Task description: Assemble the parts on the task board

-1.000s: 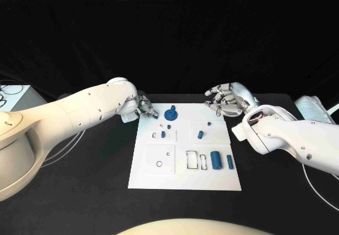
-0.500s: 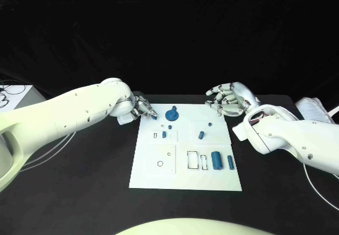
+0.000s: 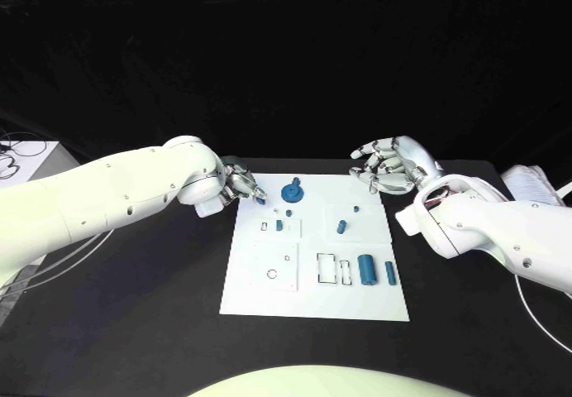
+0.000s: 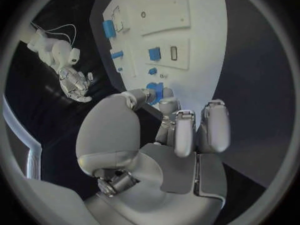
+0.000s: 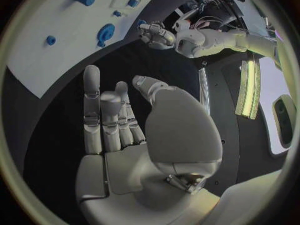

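Note:
The white task board (image 3: 316, 302) lies in the middle of the black table. On it are a round blue part (image 3: 291, 194), small blue pegs (image 3: 341, 226) and a large blue cylinder (image 3: 366, 270) beside empty outlined slots. My left hand (image 3: 242, 184) hovers at the board's far left corner, fingers curled, pinching what looks like a small blue part (image 3: 260, 198) at its fingertips; the left wrist view shows blue (image 4: 153, 91) between thumb and fingers. My right hand (image 3: 388, 168) hangs beyond the board's far right corner, fingers spread, palm (image 5: 125, 130) empty.
A pale ribbed object (image 3: 536, 184) lies at the table's right edge. Cables (image 3: 12, 157) run on a white surface at the far left. Another cable (image 3: 539, 324) trails across the table under the right arm.
The left arm has swung slightly, while its hand stays at the board's far left corner with the blue bit. The right hand has hardly moved.

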You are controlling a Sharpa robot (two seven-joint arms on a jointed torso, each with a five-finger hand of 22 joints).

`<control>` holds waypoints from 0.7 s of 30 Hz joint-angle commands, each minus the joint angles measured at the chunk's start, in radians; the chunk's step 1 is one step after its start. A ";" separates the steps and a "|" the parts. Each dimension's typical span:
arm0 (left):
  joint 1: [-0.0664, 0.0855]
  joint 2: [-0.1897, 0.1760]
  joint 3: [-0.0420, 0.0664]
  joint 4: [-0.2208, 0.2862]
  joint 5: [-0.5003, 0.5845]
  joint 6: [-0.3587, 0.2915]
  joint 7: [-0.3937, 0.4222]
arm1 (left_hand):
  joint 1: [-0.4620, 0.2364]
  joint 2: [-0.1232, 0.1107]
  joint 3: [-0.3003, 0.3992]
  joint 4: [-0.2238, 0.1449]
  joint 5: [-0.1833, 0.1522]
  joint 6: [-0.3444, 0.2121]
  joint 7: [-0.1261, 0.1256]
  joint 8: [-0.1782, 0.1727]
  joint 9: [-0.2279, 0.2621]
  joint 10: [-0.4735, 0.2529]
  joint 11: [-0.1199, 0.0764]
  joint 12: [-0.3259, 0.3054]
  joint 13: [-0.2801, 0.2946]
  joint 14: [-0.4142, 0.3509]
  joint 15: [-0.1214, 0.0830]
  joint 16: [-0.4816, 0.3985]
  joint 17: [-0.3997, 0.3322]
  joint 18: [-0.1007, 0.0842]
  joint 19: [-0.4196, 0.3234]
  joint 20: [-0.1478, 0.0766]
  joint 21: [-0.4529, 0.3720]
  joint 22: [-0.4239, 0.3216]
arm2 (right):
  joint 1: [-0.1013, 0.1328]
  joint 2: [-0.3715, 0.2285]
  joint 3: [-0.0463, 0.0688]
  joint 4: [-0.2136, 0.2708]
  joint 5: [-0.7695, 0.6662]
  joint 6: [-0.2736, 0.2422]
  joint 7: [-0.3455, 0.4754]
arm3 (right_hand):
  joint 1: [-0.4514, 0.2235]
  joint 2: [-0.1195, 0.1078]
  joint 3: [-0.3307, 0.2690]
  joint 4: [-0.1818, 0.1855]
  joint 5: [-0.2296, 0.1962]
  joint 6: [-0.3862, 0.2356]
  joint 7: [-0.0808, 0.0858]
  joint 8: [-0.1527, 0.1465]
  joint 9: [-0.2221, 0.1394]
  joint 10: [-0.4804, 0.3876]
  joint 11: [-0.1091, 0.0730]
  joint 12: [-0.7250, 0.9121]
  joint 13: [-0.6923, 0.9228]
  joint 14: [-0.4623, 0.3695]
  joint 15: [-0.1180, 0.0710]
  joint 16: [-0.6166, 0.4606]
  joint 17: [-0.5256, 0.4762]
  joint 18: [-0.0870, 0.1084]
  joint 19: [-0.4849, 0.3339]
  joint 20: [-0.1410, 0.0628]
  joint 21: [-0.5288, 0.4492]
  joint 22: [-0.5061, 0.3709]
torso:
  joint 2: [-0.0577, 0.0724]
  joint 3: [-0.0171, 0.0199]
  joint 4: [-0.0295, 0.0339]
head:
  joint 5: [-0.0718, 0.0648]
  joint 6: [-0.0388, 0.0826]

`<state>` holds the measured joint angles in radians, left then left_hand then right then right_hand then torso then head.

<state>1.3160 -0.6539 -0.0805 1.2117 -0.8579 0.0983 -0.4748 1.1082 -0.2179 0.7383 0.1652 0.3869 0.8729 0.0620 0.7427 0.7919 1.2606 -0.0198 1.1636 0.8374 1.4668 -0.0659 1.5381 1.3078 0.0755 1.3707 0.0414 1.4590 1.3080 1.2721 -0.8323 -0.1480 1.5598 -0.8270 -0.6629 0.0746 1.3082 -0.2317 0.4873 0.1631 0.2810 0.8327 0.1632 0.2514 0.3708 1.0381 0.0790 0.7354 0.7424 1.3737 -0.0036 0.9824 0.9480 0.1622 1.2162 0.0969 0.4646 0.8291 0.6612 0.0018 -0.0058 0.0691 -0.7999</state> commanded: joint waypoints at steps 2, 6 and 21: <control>-0.001 -0.010 -0.004 0.039 -0.070 -0.074 -0.035 | -0.007 0.001 0.177 -0.179 0.006 0.012 -0.008 0.007 0.002 0.005 -0.001 0.006 0.002 0.088 -0.009 0.003 0.208 -0.013 0.007 -0.001 0.005 0.004 | 0.000 -0.001 0.000 0.001 -0.007 0.003 0.007 | -0.013 0.003 -0.001 0.007 0.004 -0.004 0.002 0.004 0.001 -0.001 -0.003 -0.001 -0.003 0.006 0.000 -0.011 -0.002 0.019 0.007 0.002 -0.007 -0.002 | 0.001 -0.0001 0.0010 | 0.002 0.000; -0.004 -0.019 -0.014 0.073 -0.093 -0.082 -0.046 | -0.008 0.000 0.180 -0.180 0.009 0.014 -0.009 0.008 0.003 0.006 -0.002 0.006 0.004 0.088 -0.010 0.003 0.208 -0.014 0.009 -0.002 0.006 0.006 | 0.000 -0.001 0.000 0.001 -0.005 -0.003 0.014 | -0.013 0.000 0.000 0.007 0.006 -0.012 0.007 0.004 -0.001 -0.022 0.001 -0.010 -0.015 -0.032 0.005 -0.097 -0.069 0.018 -0.004 0.005 -0.027 -0.014 | 0.001 0.0004 0.0001 | 0.006 -0.003; -0.030 -0.024 -0.045 0.123 -0.138 -0.042 -0.060 | -0.009 0.000 0.182 -0.180 0.011 0.015 -0.009 0.009 0.004 0.006 -0.002 0.005 0.002 0.088 -0.011 0.002 0.207 -0.014 0.010 -0.003 0.007 0.007 | 0.000 0.003 0.000 -0.010 0.081 0.000 0.081 | -0.007 0.004 0.046 -0.014 0.014 -0.066 0.061 0.027 -0.014 -0.143 0.076 -0.323 -0.388 -0.296 0.090 -0.591 -0.295 0.010 -0.198 0.084 -0.285 -0.214 | 0.003 -0.0001 -0.0027 | 0.007 -0.007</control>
<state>1.2858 -0.6779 -0.1260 1.3288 -0.9667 0.0393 -0.5265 1.0978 -0.2284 0.7710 0.1324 0.3912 0.8729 0.0620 0.7486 0.7948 1.2603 -0.0195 1.1646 0.8414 1.4632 -0.0694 1.5381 1.3076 0.0755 1.3743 0.0378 1.4590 1.3078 1.2719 -0.8306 -0.1482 1.5507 -0.7825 -0.6654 0.1111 1.3041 -0.2276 0.5303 0.1480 0.2905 0.7701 0.2002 0.2751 0.3569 0.8892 0.1518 0.4168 0.3616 1.0791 0.0859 0.3982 0.6552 0.1622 1.0182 0.1814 0.1816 0.6164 0.6642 0.0017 -0.0083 0.0769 -0.8051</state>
